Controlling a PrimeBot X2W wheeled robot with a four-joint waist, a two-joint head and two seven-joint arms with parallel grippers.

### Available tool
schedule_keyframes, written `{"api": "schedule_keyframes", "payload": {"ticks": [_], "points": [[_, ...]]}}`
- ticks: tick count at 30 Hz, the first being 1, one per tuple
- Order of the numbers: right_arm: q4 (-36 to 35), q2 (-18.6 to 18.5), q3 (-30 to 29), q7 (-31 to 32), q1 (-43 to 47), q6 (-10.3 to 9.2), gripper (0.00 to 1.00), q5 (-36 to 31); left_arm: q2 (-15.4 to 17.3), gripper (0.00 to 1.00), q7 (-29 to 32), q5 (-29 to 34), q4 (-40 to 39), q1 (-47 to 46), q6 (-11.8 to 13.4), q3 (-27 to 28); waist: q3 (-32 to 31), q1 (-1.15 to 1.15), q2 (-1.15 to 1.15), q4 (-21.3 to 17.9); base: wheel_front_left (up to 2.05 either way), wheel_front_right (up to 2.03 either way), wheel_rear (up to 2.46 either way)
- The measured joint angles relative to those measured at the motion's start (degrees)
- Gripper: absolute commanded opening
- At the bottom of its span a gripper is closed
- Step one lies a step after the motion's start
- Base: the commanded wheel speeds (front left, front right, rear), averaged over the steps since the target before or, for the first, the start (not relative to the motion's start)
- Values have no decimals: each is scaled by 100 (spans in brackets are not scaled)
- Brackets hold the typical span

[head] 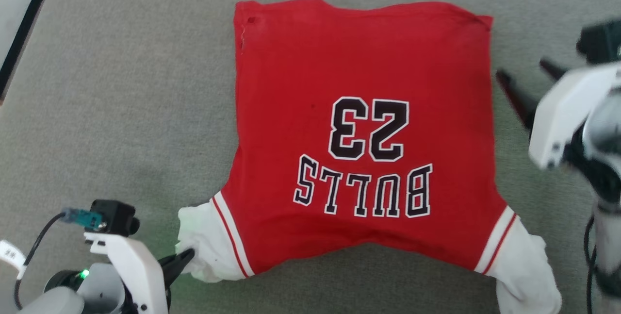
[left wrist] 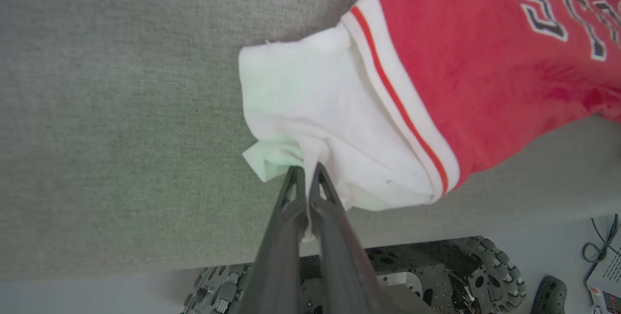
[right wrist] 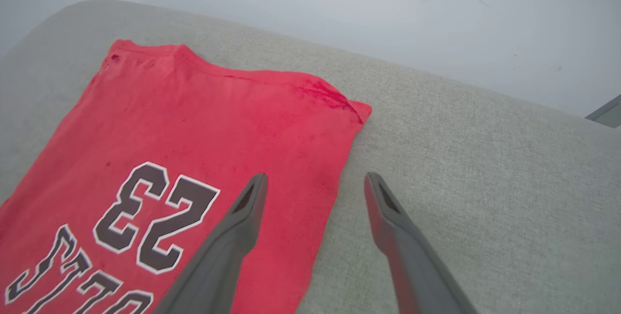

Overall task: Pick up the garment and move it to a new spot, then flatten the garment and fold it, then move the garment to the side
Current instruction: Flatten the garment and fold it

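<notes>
From the head, the garment lies spread on the grey surface, lettering upside down. The left tool meets its near white sleeve, and the right tool hangs just beside the opposite edge. The left wrist shows that tool clenched on sleeve cloth. The right wrist shows its tool released, fingers wide apart above the garment's edge.

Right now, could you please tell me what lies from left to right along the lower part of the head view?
The left gripper, shut on a white sleeve → red jersey body with BULLS lettering → the other white sleeve.
</notes>
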Motion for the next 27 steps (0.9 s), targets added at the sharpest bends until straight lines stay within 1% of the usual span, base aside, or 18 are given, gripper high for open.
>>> {"api": "schedule_keyframes", "payload": {"ticks": [4,11,15,17,21,24,25,26,27], "points": [[1117,-193,115,-330,-899,0,100,-12,-158,0,76,141,103,-254,-110,-71,166,0,0,186,0,0,0],[3059,-515,272,-400,-2160,1,100,-285,-469,0,209,278,325,-659,-338,-203,475,0,0,549,0,0,0],[4052,-641,252,-189,-2670,0,100,-535,-637,0,258,315,486,-845,-458,-270,652,0,0,744,0,0,0],[4475,-636,199,-5,-2854,0,100,-613,-698,0,293,324,560,-920,-517,-290,728,0,0,830,0,0,0],[5071,-580,52,302,-3222,0,100,-658,-832,0,304,328,709,-1018,-609,-325,835,0,0,962,0,0,0],[5400,-573,55,616,-3435,-1,100,-778,-888,0,330,328,824,-1071,-654,-339,854,0,0,1015,0,0,0],[5459,-572,88,692,-3479,-1,57,-821,-907,0,350,328,854,-1092,-658,-344,851,0,0,1020,0,0,0],[5500,-572,104,727,-3507,-1,0,-847,-927,0,352,328,883,-1109,-677,-344,845,0,0,1022,0,0,0],[5527,-570,109,743,-3516,-1,0,-872,-943,0,352,326,911,-1120,-691,-343,836,0,0,1020,0,0,0]]}}
